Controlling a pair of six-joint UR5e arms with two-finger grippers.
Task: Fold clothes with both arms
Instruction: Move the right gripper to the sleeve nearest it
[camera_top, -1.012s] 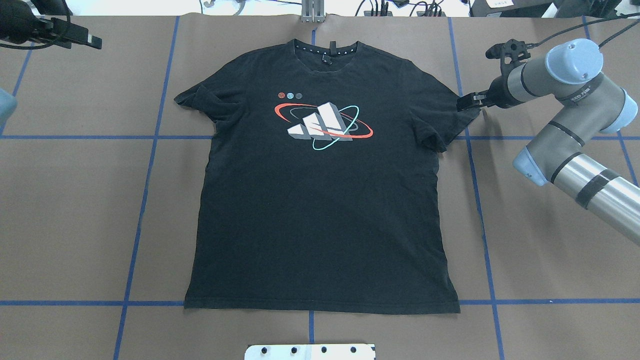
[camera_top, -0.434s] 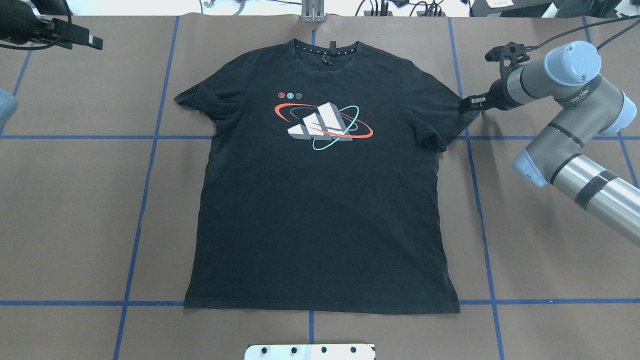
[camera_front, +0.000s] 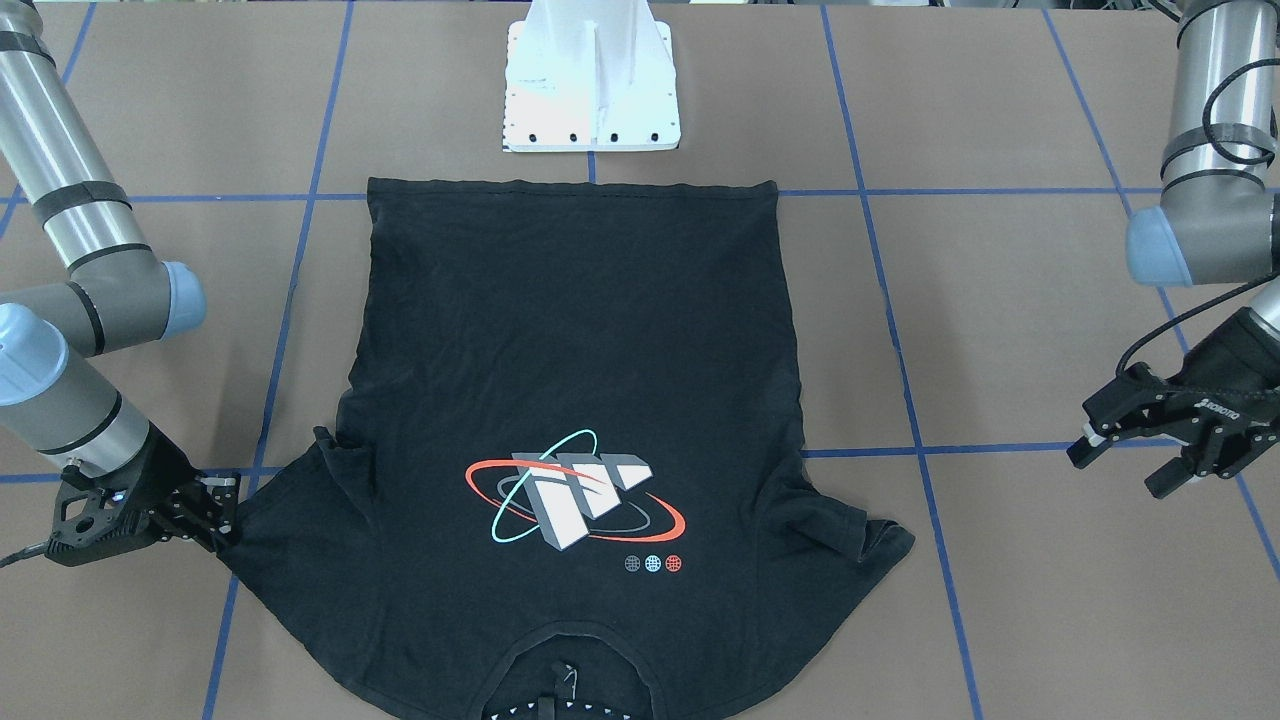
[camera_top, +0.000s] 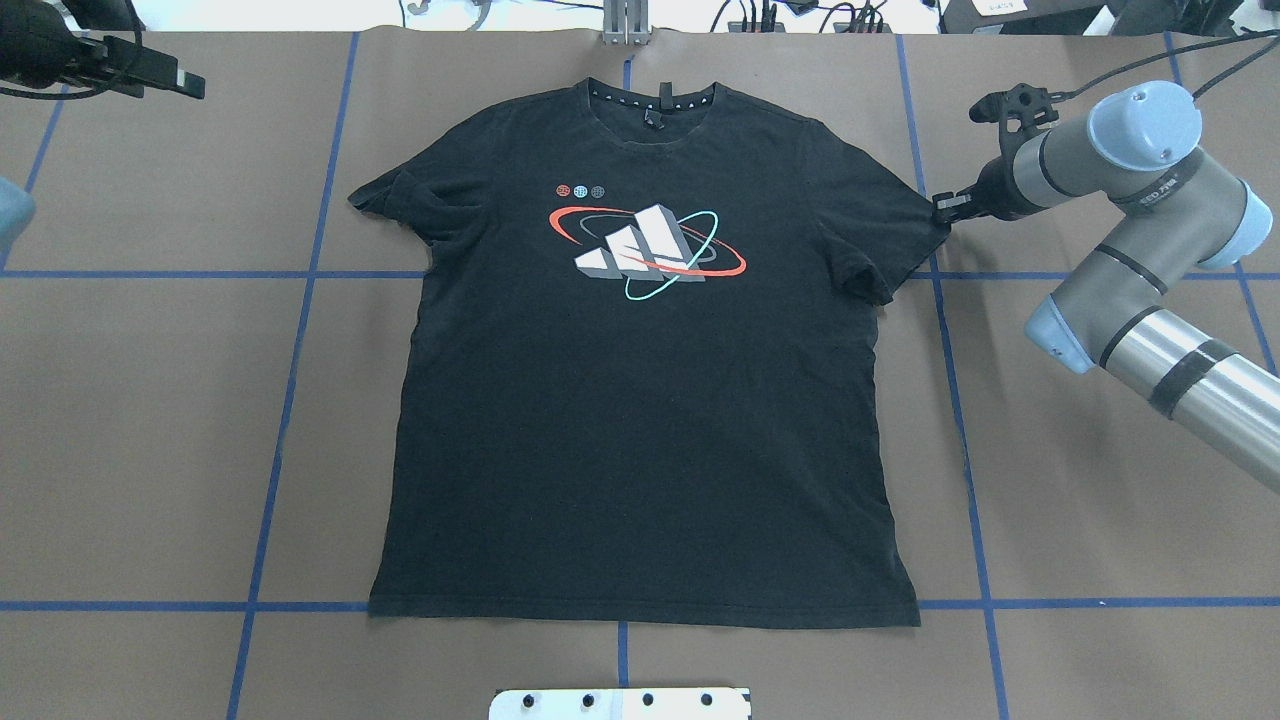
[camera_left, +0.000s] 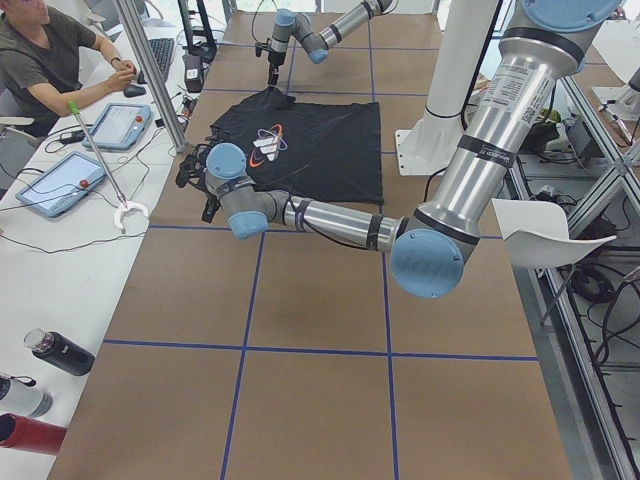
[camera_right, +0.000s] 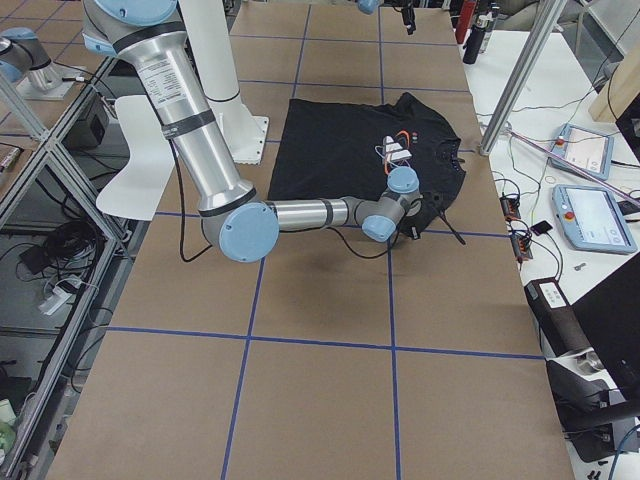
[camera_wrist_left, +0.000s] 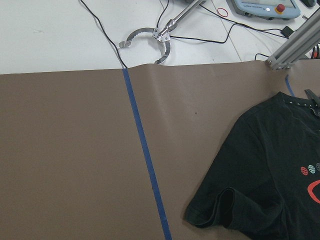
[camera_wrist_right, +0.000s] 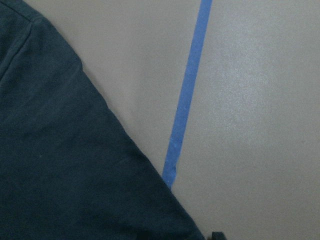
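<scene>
Brown paper w/ blue tape lines (camera_top: 150, 273) covers the desk (camera_top: 150, 450). The black T-shirt (camera_top: 640, 430) lies flat on it, logo (camera_top: 645, 250) up, hem toward my white base (camera_front: 592, 100), collar (camera_top: 650, 95) at the far end. So its long axis runs straight out from me, w/ one sleeve sticking out to each side.

What the next move turns on is which sleeve sits by which pincer. My right pincer (camera_top: 942, 208) is low by the desk, at the tip of the right sleeve (camera_top: 880, 235), which lies just inward of it, toward the shirt's middle. Can't tell if it has closed on the cloth: black on black, too small, and the wrist cam shows only sleeve edge and tape. My left pincer (camera_front: 1115, 472) is spread wide w/ nothing in it, held over bare paper, well apart from the left sleeve (camera_front: 850, 530). That sleeve lies inward of it and is a bit crumpled.

Judgement: the right arm is far nearer its sleeve, so that sleeve prob folds first, inward across the chest. The left arm needs a long reach in before it can match.
</scene>
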